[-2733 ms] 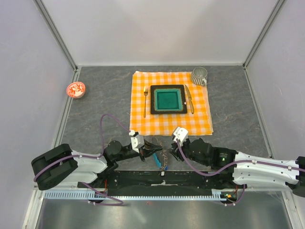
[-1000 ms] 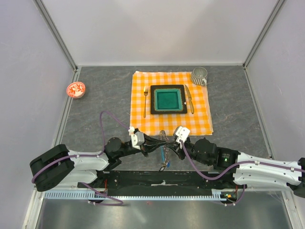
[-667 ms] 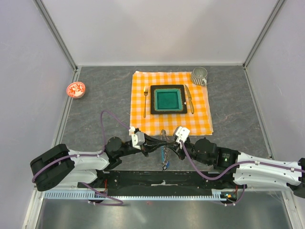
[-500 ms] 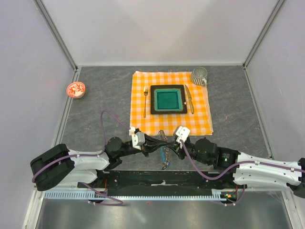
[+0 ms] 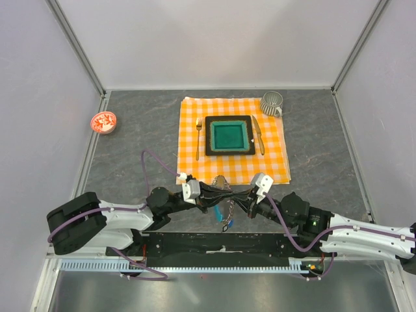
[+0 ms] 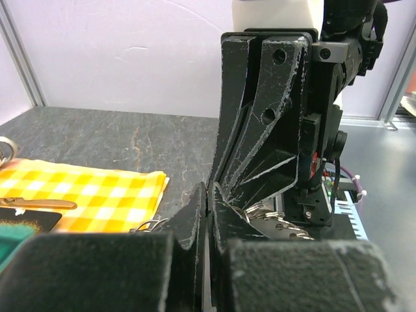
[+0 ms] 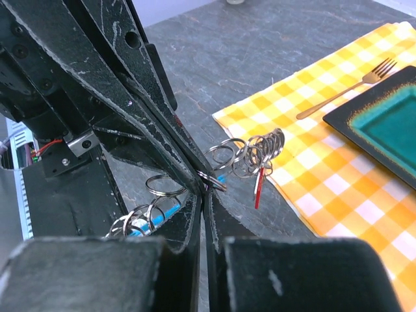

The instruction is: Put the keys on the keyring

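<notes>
The keyring (image 5: pixel 225 205) hangs between my two grippers just in front of the checked cloth, as a chain of silvery wire rings (image 7: pixel 250 155). Its cyan-blue clip (image 5: pixel 227 212) dangles below, and also shows in the right wrist view (image 7: pixel 158 216). A thin red key (image 7: pixel 259 186) hangs from the ring bunch; other keys are too small to tell. My left gripper (image 5: pixel 216 193) is shut, its tips (image 6: pixel 209 196) pinching a ring. My right gripper (image 5: pixel 239 197) faces it tip to tip, shut (image 7: pixel 205 190) on a ring of the same chain.
An orange checked cloth (image 5: pixel 195 170) lies behind the grippers with a dark plate (image 5: pixel 229 136), a fork (image 5: pixel 198 138) and a knife (image 5: pixel 258 134). A grey mug (image 5: pixel 272 103) stands at its far right corner. A red-and-white dish (image 5: pixel 103 121) sits far left.
Both grippers rose from the table's near edge with the keyring and closed in tip to tip. In the last half second the right wrist drew back to the right.
</notes>
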Available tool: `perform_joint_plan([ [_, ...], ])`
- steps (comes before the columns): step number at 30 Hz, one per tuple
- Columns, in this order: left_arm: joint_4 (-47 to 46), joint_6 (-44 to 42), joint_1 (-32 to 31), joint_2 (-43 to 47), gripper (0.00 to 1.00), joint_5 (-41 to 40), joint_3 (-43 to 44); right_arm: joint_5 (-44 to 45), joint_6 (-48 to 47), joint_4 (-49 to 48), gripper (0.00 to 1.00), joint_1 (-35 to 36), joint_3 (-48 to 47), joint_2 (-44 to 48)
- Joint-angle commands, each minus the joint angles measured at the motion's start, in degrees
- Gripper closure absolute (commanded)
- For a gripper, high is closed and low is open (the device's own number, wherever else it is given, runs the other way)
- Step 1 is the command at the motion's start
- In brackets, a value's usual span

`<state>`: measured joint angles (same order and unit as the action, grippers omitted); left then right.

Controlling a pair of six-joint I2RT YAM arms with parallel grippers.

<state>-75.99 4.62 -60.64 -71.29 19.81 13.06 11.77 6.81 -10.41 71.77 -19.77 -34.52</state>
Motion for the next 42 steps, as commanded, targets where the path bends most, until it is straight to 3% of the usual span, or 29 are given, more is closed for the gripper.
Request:
perform_joint_plan([
  [1,-19.29,-1.63,-2.46,-2.8,0.98,1.37,2.67,-7.1,2.33,-18.06,0.92,0.39,0.61,1.74],
  [4,-19.29,-1.81,-2.55,-3.07,0.98,1.02,2.5,-10.53,2.16,-17.1,0.84,0.39,-0.7,0.95],
  [9,-19.29,-3.21,-2.55,-1.49,0.98,-1.26,0.66,-11.68,0.14,-4.81,0.68,0.39,-4.83,-0.98],
  [22,-18.23,-4.45,-2.46,6.16,0.98,-3.73,-4.27,8.97,-1.18,22.18,0.57,0.39,-12.04,6.4],
  [31,-14.03,-4.53,-2.46,9.84,0.98,-2.24,-4.8,7.05,-5.93,23.25,0.54,0.04,-13.71,0.8],
  [39,-11.99,-6.1,-2.46,10.91,0.98,-2.5,-9.0,-3.76,-5.67,17.63,0.54,-3.56,-11.97,-7.49],
  [42,-16.46,-6.38,-2.46,8.8,0.98,-4.08,-12.16,-9.38,-5.23,14.64,0.54,-6.37,-9.77,-8.54],
])
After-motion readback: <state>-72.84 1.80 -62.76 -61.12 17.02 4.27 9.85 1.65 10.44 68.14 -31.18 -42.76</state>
